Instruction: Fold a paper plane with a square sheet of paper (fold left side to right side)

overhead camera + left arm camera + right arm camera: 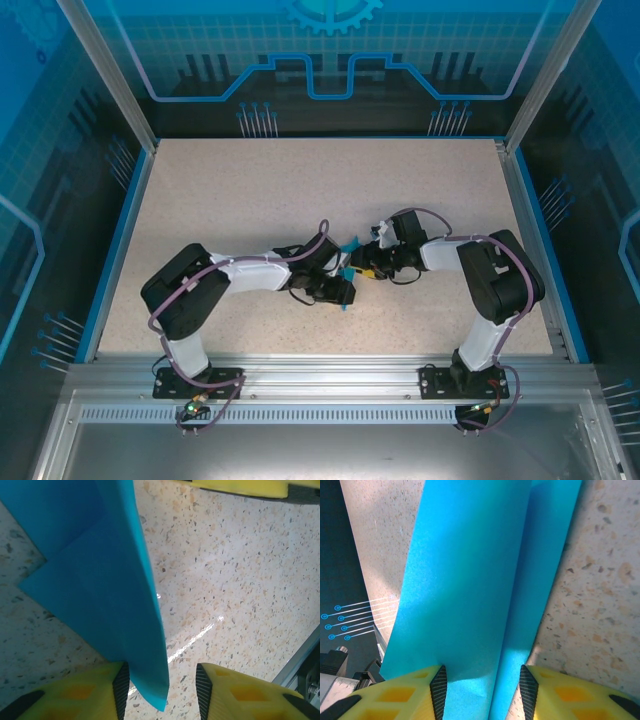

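Both arms meet over the midpoint of the near rail (330,375), roughly halfway up the speckled surface (300,180). The paper plane (349,246) is right there between them, cyan, only slivers showing past the wrists from above. The left gripper (338,288) reaches in from the rail's left half, the right gripper (366,266) from its right half, and the two heads are nearly touching. In the left wrist view the plane (100,590) is a long folded strip with a diagonal layer edge. It tapers to a point that hangs between the jaws and looks lifted off the surface. It lies against one black pad (120,687). The other pad (202,687) stands clear of it with bare surface in the gap, so the left jaws are partly open and not clamped on anything. A yellow finger (240,487) of the other arm sits at the top of that view, apart from the paper. In the right wrist view the plane (470,580) has a lengthwise crease and fills the gap. One edge is at one pad (439,690) and the other edge is well past the opposite pad (526,690). The right jaws are roughly half open with the paper spanning them. I can't tell whether that's a real pinch or the sheet just sits between them.
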Controlling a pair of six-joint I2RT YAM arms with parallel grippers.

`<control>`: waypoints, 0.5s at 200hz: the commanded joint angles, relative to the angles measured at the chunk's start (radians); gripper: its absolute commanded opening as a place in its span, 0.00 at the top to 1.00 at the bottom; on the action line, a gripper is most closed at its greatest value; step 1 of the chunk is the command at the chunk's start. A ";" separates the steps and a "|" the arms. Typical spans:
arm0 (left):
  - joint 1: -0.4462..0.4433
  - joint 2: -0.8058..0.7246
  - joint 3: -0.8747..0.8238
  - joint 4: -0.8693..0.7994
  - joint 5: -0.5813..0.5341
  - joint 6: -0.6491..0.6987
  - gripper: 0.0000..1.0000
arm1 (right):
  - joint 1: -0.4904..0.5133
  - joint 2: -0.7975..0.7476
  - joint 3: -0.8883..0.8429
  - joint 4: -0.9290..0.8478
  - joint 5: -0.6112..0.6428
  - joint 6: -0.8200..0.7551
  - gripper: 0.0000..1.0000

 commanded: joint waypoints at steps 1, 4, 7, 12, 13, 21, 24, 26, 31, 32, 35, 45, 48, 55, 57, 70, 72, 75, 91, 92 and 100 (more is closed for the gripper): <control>-0.006 0.014 0.034 -0.015 0.008 -0.003 0.59 | 0.017 0.043 -0.003 -0.024 0.039 -0.025 0.54; -0.006 0.014 0.034 -0.014 0.009 -0.003 0.60 | 0.018 0.043 -0.003 -0.024 0.039 -0.025 0.54; -0.006 0.014 0.035 -0.014 0.008 -0.003 0.60 | 0.018 0.043 -0.003 -0.024 0.039 -0.025 0.54; -0.007 0.014 0.035 -0.015 0.009 -0.002 0.61 | 0.017 0.044 -0.003 -0.024 0.039 -0.025 0.54; -0.007 0.013 0.035 -0.015 0.009 -0.002 0.61 | 0.018 0.044 -0.003 -0.024 0.039 -0.025 0.54; -0.008 0.013 0.037 -0.018 0.007 -0.003 0.61 | 0.017 0.043 -0.003 -0.024 0.039 -0.025 0.54; -0.008 0.013 0.037 -0.019 0.007 -0.002 0.61 | 0.018 0.043 -0.003 -0.024 0.040 -0.025 0.54; -0.008 0.013 0.037 -0.020 0.007 -0.001 0.62 | 0.017 0.043 -0.003 -0.023 0.040 -0.025 0.54; -0.008 0.014 0.037 -0.021 0.006 0.000 0.62 | 0.017 0.044 -0.003 -0.024 0.040 -0.025 0.54; -0.008 0.014 0.037 -0.020 0.006 0.000 0.62 | 0.017 0.045 -0.003 -0.024 0.039 -0.025 0.54; -0.008 0.015 0.038 -0.020 0.006 0.000 0.63 | 0.018 0.045 -0.003 -0.024 0.040 -0.025 0.54; -0.008 0.017 0.039 -0.022 0.006 -0.001 0.64 | 0.017 0.045 -0.003 -0.024 0.041 -0.026 0.54; -0.009 0.017 0.040 -0.023 0.006 0.001 0.65 | 0.018 0.045 -0.003 -0.024 0.041 -0.025 0.54; -0.011 0.018 0.041 -0.026 0.006 0.002 0.65 | 0.018 0.045 -0.003 -0.024 0.040 -0.025 0.54; -0.012 0.019 0.042 -0.026 0.006 0.002 0.65 | 0.018 0.045 -0.004 -0.024 0.041 -0.025 0.54; -0.012 0.024 0.047 -0.034 0.005 0.004 0.66 | 0.017 0.045 -0.005 -0.024 0.040 -0.025 0.54; -0.014 0.024 0.047 -0.035 0.005 0.004 0.66 | 0.017 0.044 -0.005 -0.024 0.041 -0.025 0.54; -0.015 0.025 0.049 -0.037 0.005 0.005 0.67 | 0.017 0.044 -0.005 -0.024 0.040 -0.025 0.54; -0.018 0.031 0.053 -0.045 0.002 0.006 0.69 | 0.017 0.045 -0.006 -0.024 0.042 -0.025 0.54; -0.017 0.031 0.054 -0.045 0.002 0.005 0.69 | 0.017 0.045 -0.006 -0.024 0.043 -0.025 0.54; -0.017 0.034 0.056 -0.046 0.000 0.006 0.70 | 0.018 0.045 -0.006 -0.024 0.043 -0.025 0.54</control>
